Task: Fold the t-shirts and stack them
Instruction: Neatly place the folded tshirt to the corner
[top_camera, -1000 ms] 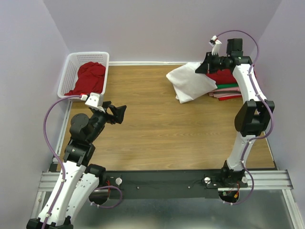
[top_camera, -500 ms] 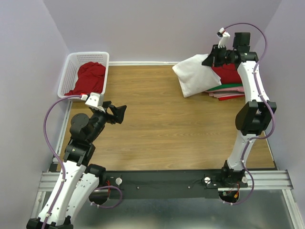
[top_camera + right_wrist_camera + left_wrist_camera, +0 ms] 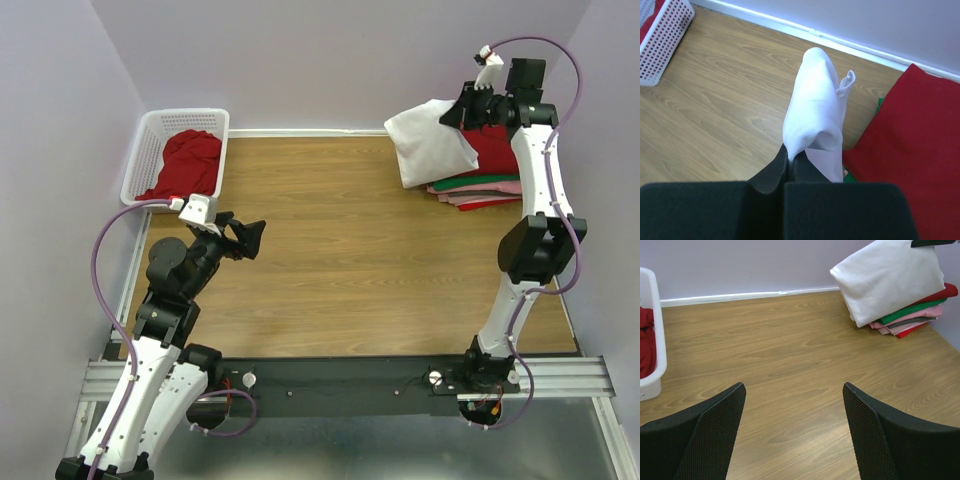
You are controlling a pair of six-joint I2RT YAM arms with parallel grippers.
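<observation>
A folded white t-shirt (image 3: 432, 143) hangs at the back right, lifted over the left side of a stack of folded t-shirts (image 3: 488, 178) in red, green and pink. My right gripper (image 3: 463, 112) is shut on the white shirt's edge; in the right wrist view the cloth (image 3: 815, 112) bulges out of the pinched fingertips (image 3: 791, 161), beside the red top of the stack (image 3: 912, 135). My left gripper (image 3: 255, 240) is open and holds nothing, well above the table's left side. The left wrist view shows the white shirt (image 3: 890, 276) hanging by the stack (image 3: 912, 317). A crumpled red t-shirt (image 3: 186, 163) lies in the basket.
A white lattice basket (image 3: 147, 146) stands at the back left corner, its wall also in the left wrist view (image 3: 655, 335). Bare wooden table (image 3: 330, 260) stretches between the arms. Purple walls close in the back and both sides.
My right gripper has carried the white t-shirt rightward and toward the back, from beside the stack to over it. The left arm has not moved.
</observation>
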